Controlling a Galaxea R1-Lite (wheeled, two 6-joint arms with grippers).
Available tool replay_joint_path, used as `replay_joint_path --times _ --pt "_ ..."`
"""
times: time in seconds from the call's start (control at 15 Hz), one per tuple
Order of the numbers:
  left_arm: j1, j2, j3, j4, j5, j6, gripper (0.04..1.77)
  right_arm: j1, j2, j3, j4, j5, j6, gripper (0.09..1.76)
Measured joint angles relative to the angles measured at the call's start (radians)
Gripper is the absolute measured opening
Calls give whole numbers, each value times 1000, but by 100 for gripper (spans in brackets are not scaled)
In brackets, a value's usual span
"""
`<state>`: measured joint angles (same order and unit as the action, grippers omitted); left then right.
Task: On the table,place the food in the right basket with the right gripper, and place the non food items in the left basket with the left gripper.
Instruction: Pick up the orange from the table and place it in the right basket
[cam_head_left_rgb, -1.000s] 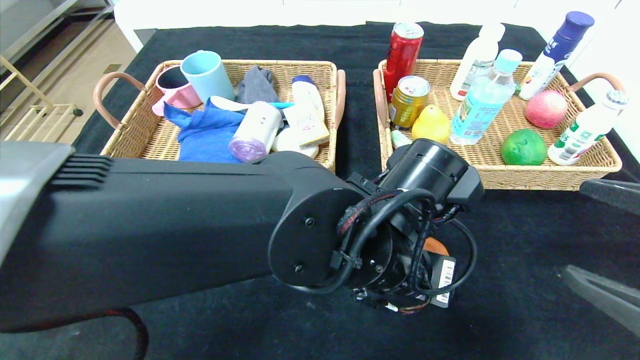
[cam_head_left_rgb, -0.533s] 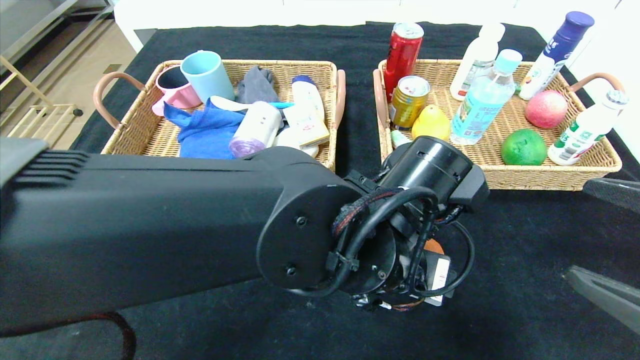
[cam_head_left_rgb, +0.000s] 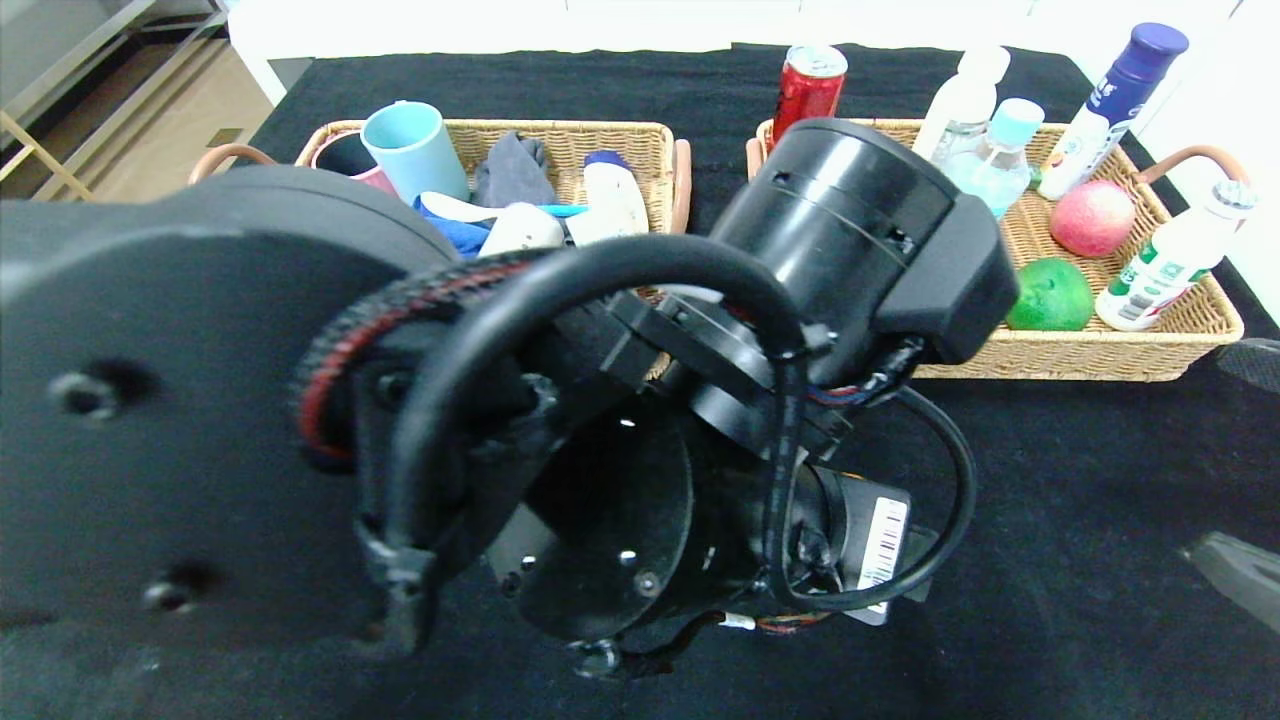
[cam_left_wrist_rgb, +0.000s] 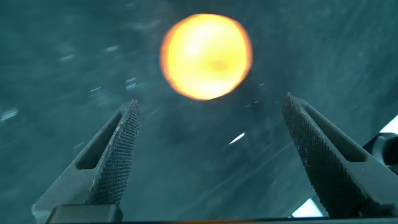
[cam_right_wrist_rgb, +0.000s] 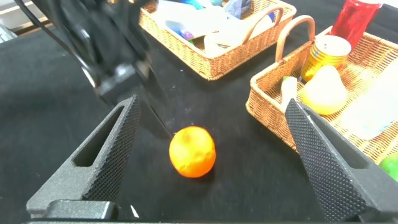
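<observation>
A dimpled orange (cam_right_wrist_rgb: 193, 151) lies on the black table (cam_head_left_rgb: 1050, 480), in front of the right basket (cam_right_wrist_rgb: 273, 109). My left gripper (cam_left_wrist_rgb: 211, 102) hangs open above the orange (cam_left_wrist_rgb: 206, 57) with nothing between its fingers. In the head view the left arm (cam_head_left_rgb: 500, 430) fills the middle and hides the orange. My right gripper (cam_right_wrist_rgb: 212, 106) is open and empty, level with the orange and short of it; its fingers (cam_head_left_rgb: 1240, 585) show at the table's right edge. The yellow pear (cam_right_wrist_rgb: 323, 87) and the pale-blue-capped bottle (cam_head_left_rgb: 1000, 140) sit in the right basket (cam_head_left_rgb: 1100, 350). The left basket (cam_head_left_rgb: 600, 135) holds a white-sleeved roll (cam_head_left_rgb: 520, 228).
A blue mug (cam_head_left_rgb: 415, 150) and cloths fill the left basket. The right basket also holds a red can (cam_head_left_rgb: 808, 85), a gold can (cam_right_wrist_rgb: 329, 53), a green fruit (cam_head_left_rgb: 1050, 295), an apple (cam_head_left_rgb: 1092, 217) and white bottles (cam_head_left_rgb: 1170, 265). A strip of black cloth separates the baskets.
My left arm has risen towards the head camera and now covers the orange and much of both baskets. The right gripper's fingers have slipped slightly lower at the right edge.
</observation>
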<state>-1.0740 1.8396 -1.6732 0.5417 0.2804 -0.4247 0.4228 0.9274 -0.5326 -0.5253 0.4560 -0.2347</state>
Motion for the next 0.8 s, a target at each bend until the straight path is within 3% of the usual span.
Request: replay_joint_path --times 0.2,0.33,0.67,0.8 --pt "33 -97 106 -30 12 51 168 -10 14 -18 69 -3 0 171" --pt "66 -175 222 -109 21 117 169 -11 24 -36 117 -5 0 171" --pt "163 -363 656 -569 19 304 170 -12 52 -51 136 -10 3 171" --pt "211 -432 793 -689 -29 375 170 -13 68 -49 132 -12 2 171"
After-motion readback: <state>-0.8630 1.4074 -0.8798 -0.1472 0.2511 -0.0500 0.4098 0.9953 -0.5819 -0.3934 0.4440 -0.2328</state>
